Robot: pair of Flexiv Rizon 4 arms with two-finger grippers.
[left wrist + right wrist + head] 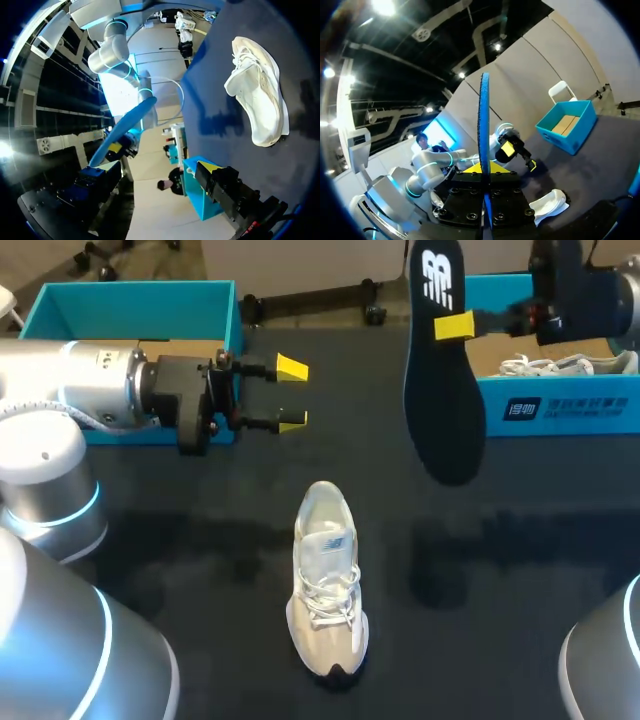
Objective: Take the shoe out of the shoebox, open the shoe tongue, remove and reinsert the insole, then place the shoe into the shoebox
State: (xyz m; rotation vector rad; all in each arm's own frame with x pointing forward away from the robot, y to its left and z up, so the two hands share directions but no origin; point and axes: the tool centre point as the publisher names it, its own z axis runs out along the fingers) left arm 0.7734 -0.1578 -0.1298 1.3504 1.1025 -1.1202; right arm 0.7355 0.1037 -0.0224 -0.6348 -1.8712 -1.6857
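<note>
The right pincer (pixel 455 326) grips the dark insole (pixel 445 400) and holds it upright above the bench (pixel 520 560), probably for reinsertion into the white shoe (pixel 325 585) lying mid-bench toward the robot's edge, while the left pincer (pixel 291 395) hovers wide and empty.

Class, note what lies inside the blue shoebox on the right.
A white laced shoe lies in the shoebox; its front wall and the right arm hide the rest.

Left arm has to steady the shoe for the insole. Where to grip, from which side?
Probably the heel collar, from above on its left: the shoe stands upright, opening up, heel at the far end, nearest the open left gripper.
</note>
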